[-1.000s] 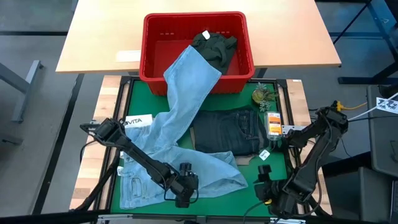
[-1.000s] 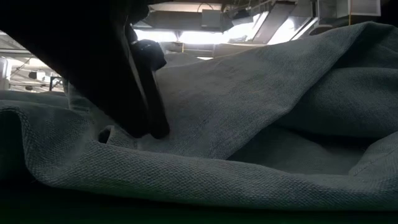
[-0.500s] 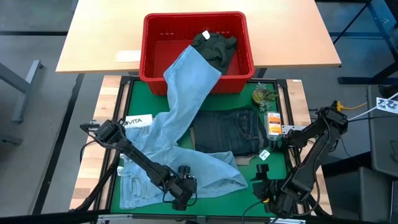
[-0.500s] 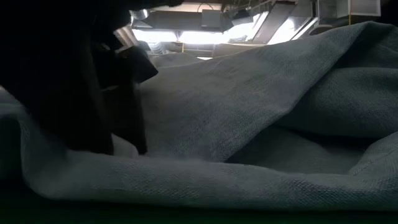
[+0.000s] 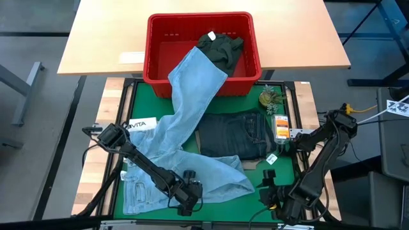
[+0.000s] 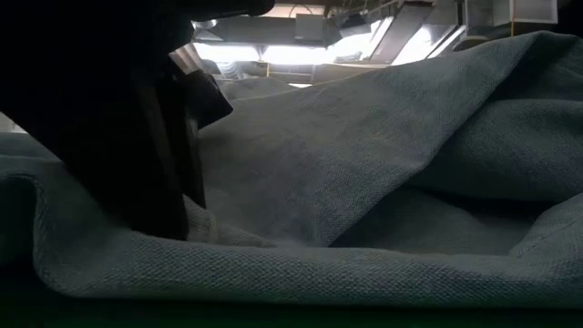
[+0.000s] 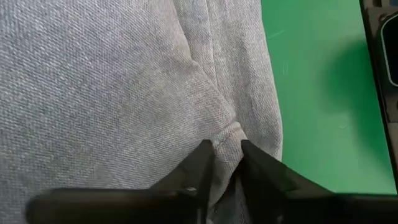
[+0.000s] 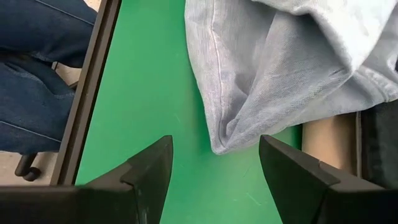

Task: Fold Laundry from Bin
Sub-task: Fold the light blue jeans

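Observation:
The light blue jeans [image 5: 185, 108] hang from the red bin [image 5: 153, 45] over its near rim and spread across the green mat. A dark olive piece [image 5: 220, 46] lies inside the bin. Dark navy jeans [image 5: 236, 134] lie folded at mid-table. My left gripper [image 5: 187, 203] [image 7: 225, 152] is near the front edge, shut on a ridge of the light jeans. My right gripper [image 5: 267, 191] [image 8: 214, 168] hovers open over the bare mat at the front right. A hem corner of the light jeans [image 8: 221, 134] lies just beyond its fingertips, untouched. My left gripper pinches a small raised fold of the light jeans [image 7: 227, 132] between its two fingers [image 7: 202, 158], beside a seam. The fingers slant steeply down from above. The cloth around the fold lies on the mat; in the low view it bunches against the fingers [image 6: 173, 182].
A white printed card [image 5: 142, 123] peeks out from under the light jeans at the left. An orange packet [image 5: 281, 128] and a small green object [image 5: 268, 97] sit at the mat's right edge. A black frame [image 8: 87, 99] borders the mat. Bare green mat lies between the two grippers.
My left gripper has shut on the light jeans after moving down slightly, and the cloth at its fingertips has gathered into a raised ridge. The rest of the jeans has stayed where it lay.

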Robot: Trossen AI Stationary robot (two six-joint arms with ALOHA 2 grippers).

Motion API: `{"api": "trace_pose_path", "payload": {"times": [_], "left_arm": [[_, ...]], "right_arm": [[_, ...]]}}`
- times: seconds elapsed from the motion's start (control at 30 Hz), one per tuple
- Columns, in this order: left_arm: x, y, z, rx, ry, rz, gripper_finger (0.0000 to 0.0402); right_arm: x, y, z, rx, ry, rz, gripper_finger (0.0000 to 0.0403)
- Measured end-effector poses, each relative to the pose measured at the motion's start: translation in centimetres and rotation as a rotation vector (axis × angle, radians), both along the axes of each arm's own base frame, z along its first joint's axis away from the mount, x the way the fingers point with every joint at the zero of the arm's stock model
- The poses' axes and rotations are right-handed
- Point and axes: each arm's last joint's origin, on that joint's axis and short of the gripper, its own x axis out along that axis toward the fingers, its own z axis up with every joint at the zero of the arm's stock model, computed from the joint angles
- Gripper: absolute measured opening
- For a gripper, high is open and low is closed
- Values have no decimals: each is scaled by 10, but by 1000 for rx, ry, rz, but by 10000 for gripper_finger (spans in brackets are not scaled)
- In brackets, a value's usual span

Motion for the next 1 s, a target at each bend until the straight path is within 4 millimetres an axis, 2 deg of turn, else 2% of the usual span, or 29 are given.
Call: {"api": "trace_pose_path", "payload": {"times": [0.23, 0.53, 0.83, 1.0], "left_arm": [[0, -1, 0, -24, 14, -15, 7], [0, -1, 0, -32, 17, -19, 5], [0, -1, 1, -35, 17, -21, 5], [0, -1, 1, -41, 20, -25, 3]], "right_arm": [[2, 2, -6, 29, 11, -55, 239], [5, 1, -19, 61, -61, -366, 239], [13, 8, -50, -17, -19, -413, 239], [15, 10, -57, -22, -30, -455, 222]]}}
